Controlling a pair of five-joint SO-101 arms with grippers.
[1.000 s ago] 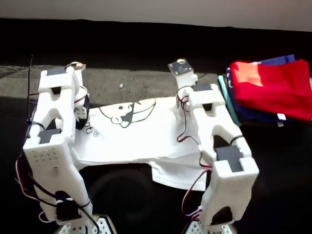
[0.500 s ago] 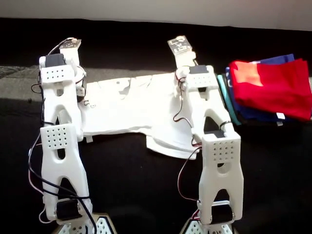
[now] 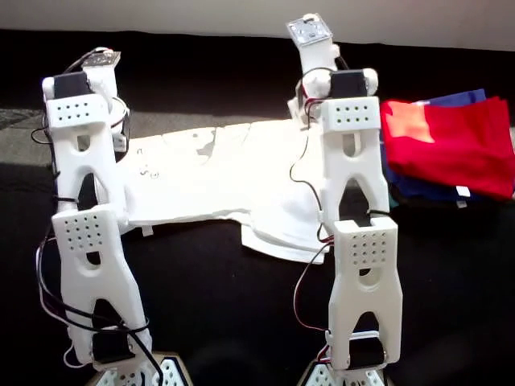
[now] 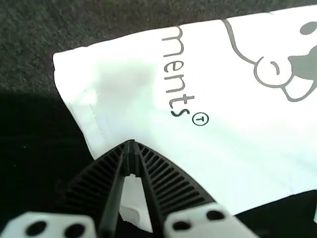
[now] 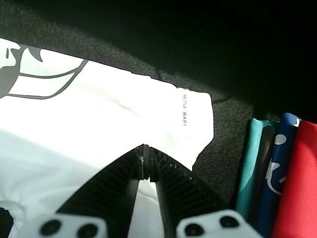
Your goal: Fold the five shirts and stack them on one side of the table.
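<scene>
Smooth cloth shirt (image 4: 223, 139) on rough matt tabletop (image 4: 59, 25).

left claw (image 4: 130, 148) closed, right claw (image 5: 144, 152) closed, both outstretched

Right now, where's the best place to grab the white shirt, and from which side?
Take the white shirt by the flap jutting from its near edge, coming from the arm-base side. The shirt lies flat, so its middle offers nothing to pinch; that flap sticks past the straight hem onto bare table, where a low finger could likely slip under it.
</scene>
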